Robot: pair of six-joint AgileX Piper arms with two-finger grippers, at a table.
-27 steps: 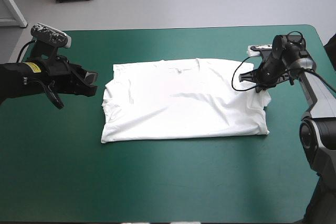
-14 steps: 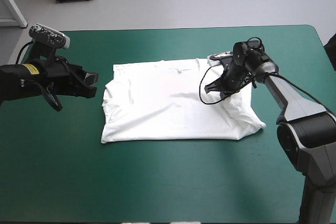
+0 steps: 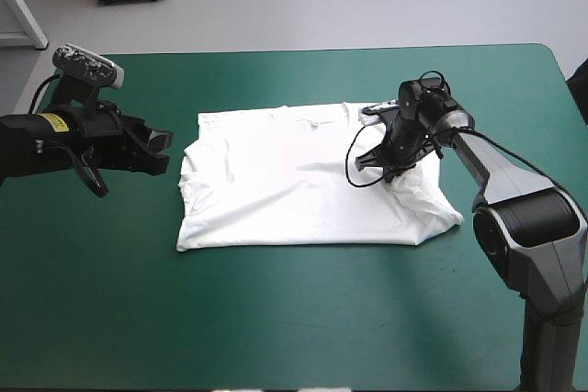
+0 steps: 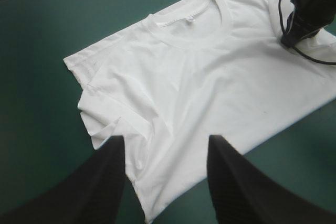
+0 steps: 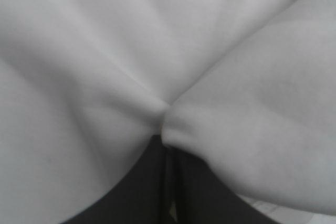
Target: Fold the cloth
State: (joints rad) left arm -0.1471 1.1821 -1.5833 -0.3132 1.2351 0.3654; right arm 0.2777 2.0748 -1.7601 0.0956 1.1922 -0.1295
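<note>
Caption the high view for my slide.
Right gripper pinches the T-shirt's right side; open left gripper hovers off its left edge.

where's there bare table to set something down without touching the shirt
The widest bare patch is the table strip between the T-shirt and the near edge. A narrower strip runs along the far edge. Crowded: the left side, where the open left gripper hangs beside the T-shirt, and the right, where the right gripper pinches it.

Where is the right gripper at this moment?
In the high view, the right gripper sits on the T-shirt's right part, jaws shut on a pinch of cloth, opposite the left gripper beside its left edge.
</note>
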